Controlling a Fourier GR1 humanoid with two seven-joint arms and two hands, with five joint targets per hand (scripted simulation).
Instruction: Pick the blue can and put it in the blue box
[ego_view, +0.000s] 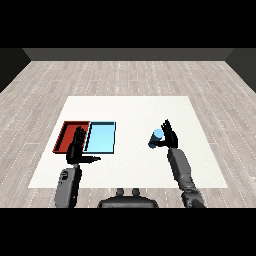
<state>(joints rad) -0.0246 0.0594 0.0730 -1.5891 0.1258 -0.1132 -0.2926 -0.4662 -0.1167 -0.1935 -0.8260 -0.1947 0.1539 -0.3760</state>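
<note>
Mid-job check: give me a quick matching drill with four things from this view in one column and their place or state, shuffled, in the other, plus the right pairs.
Column one:
1. blue can
2. light blue tray
3. red tray
4. left robot hand

Column two:
A. leftmost tray on the table
B. fingers straight, holding nothing, over the near edges of the trays
C. beside the right robot hand, to the right of both trays
D. lies just right of the red tray, nothing in it

Pairs: 1-C, 2-D, 3-A, 4-B
</note>
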